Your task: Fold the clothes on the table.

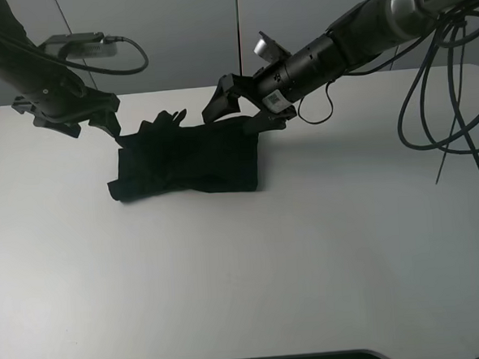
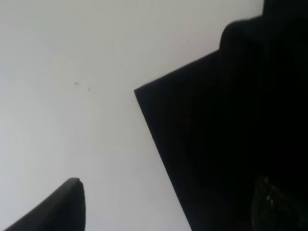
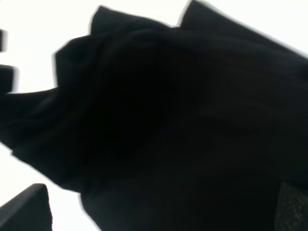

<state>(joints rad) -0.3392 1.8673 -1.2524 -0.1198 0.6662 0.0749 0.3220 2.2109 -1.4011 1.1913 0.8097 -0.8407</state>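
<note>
Black shirt (image 1: 189, 160) on table (image 1: 309, 248) between left tool (image 1: 110, 122); right tool (image 1: 247, 106)

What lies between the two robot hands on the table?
In the exterior high view, only the folded black cotton T-shirt lies between the left hand and right hand.

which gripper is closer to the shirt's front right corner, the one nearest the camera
Right. The right gripper is at the T-shirt's far right edge, on the same side as that corner. The left gripper is at the far left edge, diagonally opposite it.
</note>
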